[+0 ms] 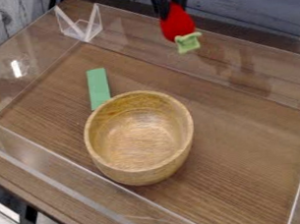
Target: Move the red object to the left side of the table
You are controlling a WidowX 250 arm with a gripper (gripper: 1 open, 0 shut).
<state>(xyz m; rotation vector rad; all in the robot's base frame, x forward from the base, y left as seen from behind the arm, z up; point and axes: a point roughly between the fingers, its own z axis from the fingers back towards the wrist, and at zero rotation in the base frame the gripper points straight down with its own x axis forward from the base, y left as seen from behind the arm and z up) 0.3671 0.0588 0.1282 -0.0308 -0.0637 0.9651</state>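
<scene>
The red object (177,26), a small strawberry-like toy with a light green leafy end hanging down to the right, is in the air above the far side of the table (248,145). My gripper (171,8) comes down from the top edge of the camera view and is shut on the red object's upper end. Only the black lower part of the gripper shows; the rest is cut off by the frame. The toy hangs well clear of the tabletop, behind and to the right of the wooden bowl.
A wooden bowl (140,136) stands near the middle front. A flat green strip (100,88) lies just left of and behind it. Clear acrylic walls (17,66) edge the tabletop, with a small clear stand (79,24) at the back left.
</scene>
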